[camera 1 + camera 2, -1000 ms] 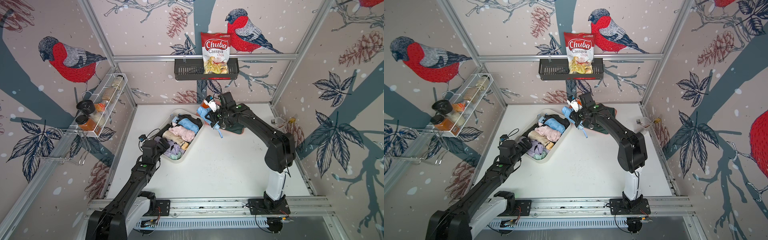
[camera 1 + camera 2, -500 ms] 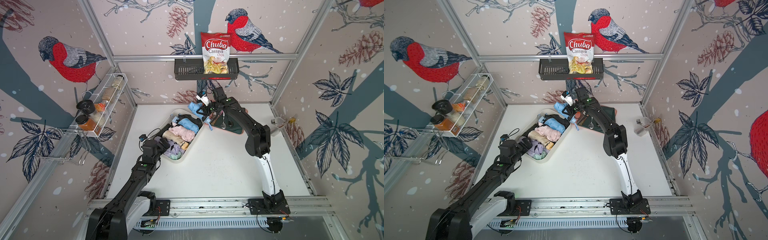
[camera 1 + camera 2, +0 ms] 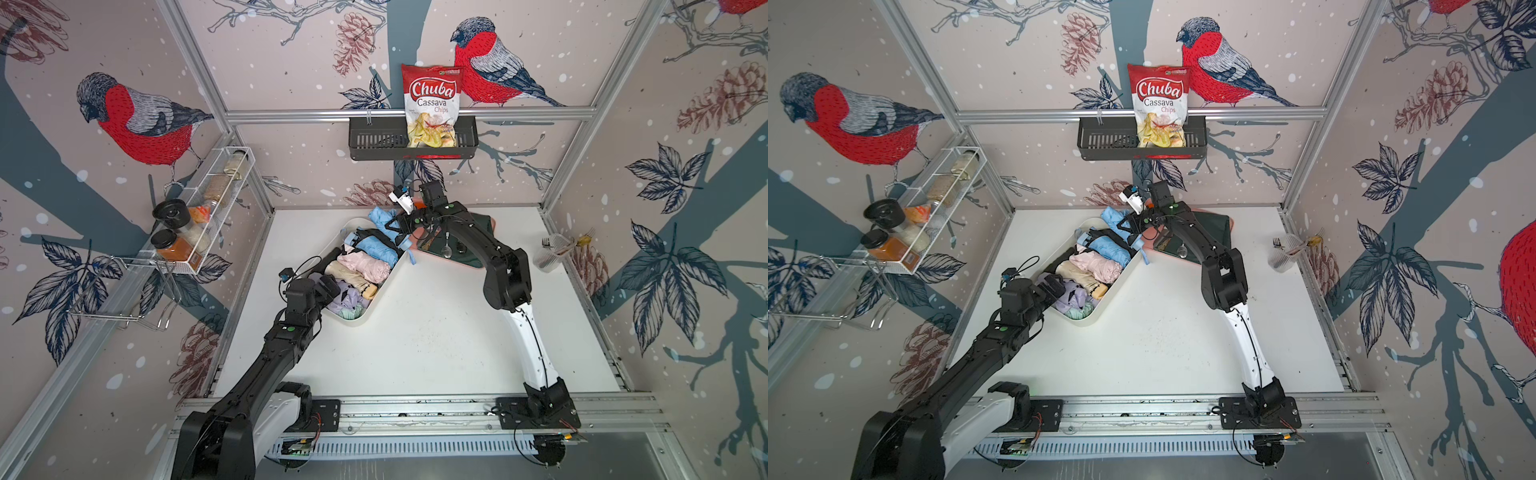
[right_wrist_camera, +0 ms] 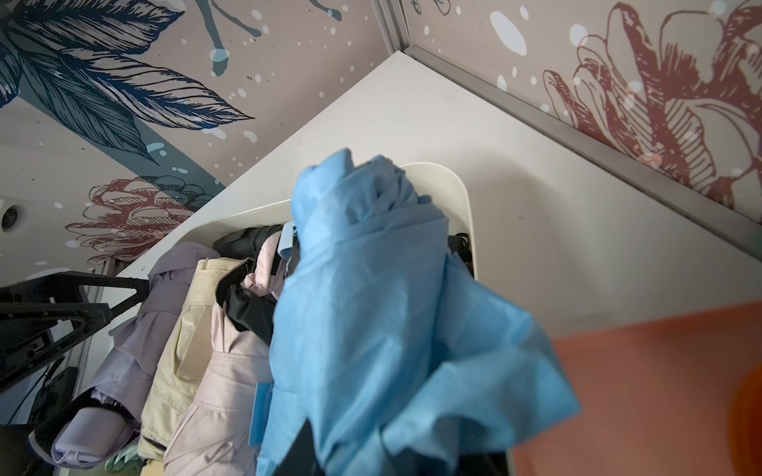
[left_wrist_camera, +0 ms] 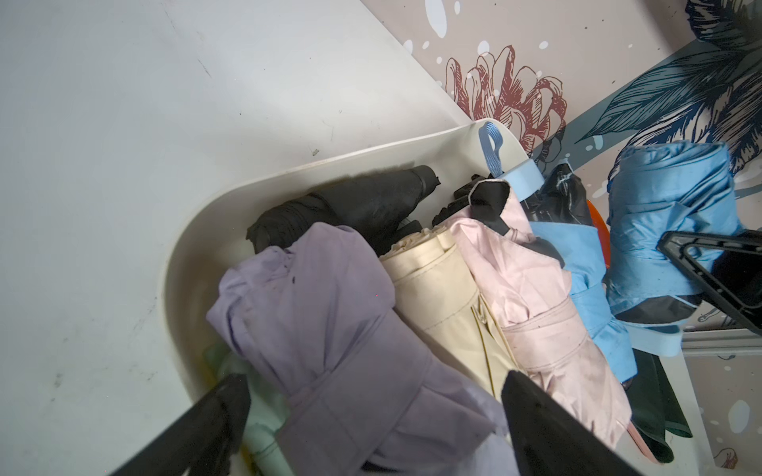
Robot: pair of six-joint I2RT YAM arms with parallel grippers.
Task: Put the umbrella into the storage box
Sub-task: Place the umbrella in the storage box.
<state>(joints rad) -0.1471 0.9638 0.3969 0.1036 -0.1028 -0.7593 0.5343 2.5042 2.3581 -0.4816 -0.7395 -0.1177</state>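
Observation:
The umbrella (image 3: 383,217) (image 3: 1114,216) is light blue and folded, and my right gripper (image 3: 401,226) (image 3: 1130,224) is shut on it. It hangs over the far end of the cream-white storage box (image 3: 360,319) (image 3: 1089,322). In the right wrist view the umbrella (image 4: 371,288) fills the middle above the box rim (image 4: 458,185) and hides the jaws. Several folded umbrellas lie in the box, among them a lilac one (image 5: 313,313). My left gripper (image 3: 328,286) (image 5: 375,385) stands open over that lilac one at the near end.
A pink tray (image 3: 468,264) with a dark green cloth and a spoon lies right of the box, under my right arm. A black basket (image 3: 374,143) with a chips bag hangs on the back wall. A wire spice rack (image 3: 199,216) is on the left wall. A cutlery cup (image 3: 550,249) stands far right.
My right arm has carried the blue umbrella left and away, from above the pink tray to over the box's far end. The left arm has stayed put.

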